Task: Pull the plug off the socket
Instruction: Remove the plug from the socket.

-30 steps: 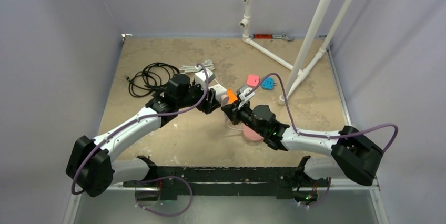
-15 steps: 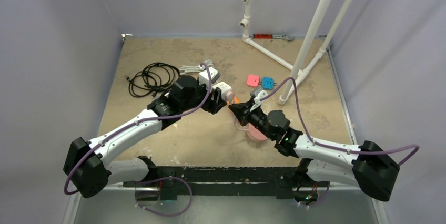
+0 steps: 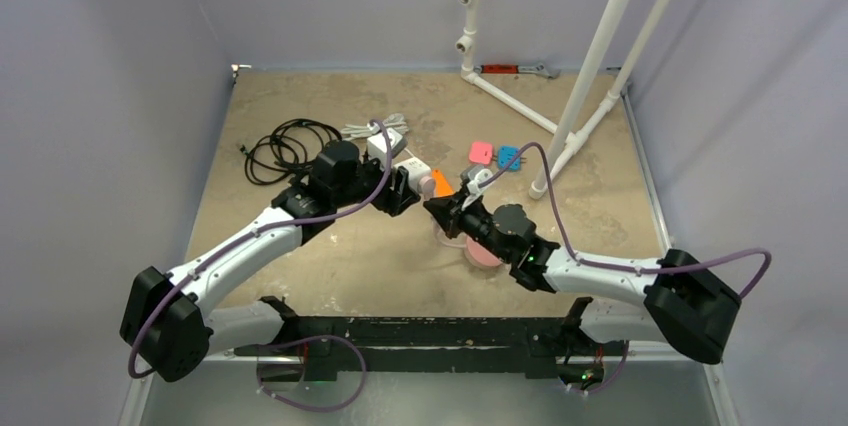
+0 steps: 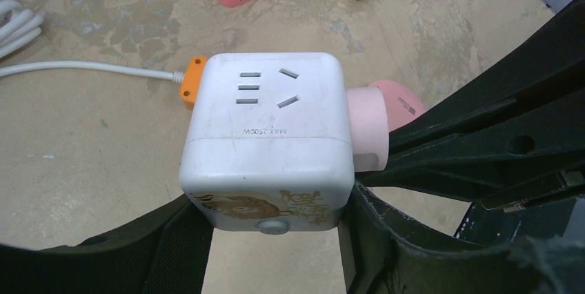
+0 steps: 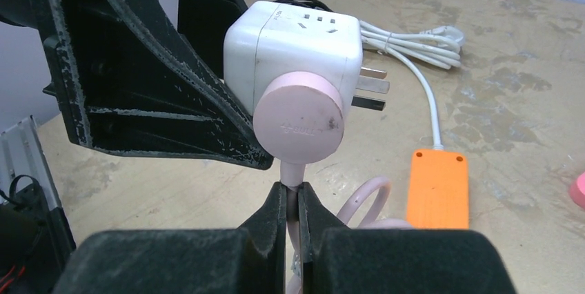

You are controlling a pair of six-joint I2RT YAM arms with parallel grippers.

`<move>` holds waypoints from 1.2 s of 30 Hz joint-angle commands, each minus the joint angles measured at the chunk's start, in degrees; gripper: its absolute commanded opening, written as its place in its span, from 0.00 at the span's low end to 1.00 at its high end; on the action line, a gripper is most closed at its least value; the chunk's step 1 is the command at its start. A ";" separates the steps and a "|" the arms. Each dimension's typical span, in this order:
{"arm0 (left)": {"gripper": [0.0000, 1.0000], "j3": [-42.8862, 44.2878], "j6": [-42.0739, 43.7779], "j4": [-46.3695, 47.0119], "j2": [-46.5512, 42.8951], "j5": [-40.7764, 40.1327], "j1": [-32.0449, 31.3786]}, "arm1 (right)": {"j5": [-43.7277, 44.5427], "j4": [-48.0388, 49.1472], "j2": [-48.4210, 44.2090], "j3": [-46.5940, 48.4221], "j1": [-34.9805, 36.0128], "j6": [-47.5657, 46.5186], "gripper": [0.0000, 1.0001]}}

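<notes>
Comparing with the earlier frame, we log both grippers slightly further left. Left gripper (image 4: 276,219): clamping white cube-shaped plastic adapter (image 4: 265,111), prongs bare. Right gripper (image 5: 293,204): pinched on thin pink cable (image 5: 293,177) below round pink plug (image 5: 298,120). Flat orange rectangular plastic power strip (image 5: 437,187): lying right of right gripper, near end hidden.

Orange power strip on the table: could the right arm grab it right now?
Probably not straight away: the right gripper is shut on the pink cable. The orange power strip lies uncovered close beside it, so after letting go, likely yes.
</notes>
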 commanded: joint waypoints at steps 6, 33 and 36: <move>0.00 -2.15 -1.52 9.16 -4.14 22.62 0.76 | 4.17 -0.69 10.15 7.44 -1.41 0.16 0.00; 0.00 2.47 3.67 -8.02 0.97 -20.00 -1.32 | 2.31 3.66 -5.06 0.20 -1.60 -1.18 0.00; 0.00 2.63 3.69 -8.45 1.16 -22.05 -1.52 | 2.80 3.25 -6.67 -0.26 -1.58 -1.35 0.00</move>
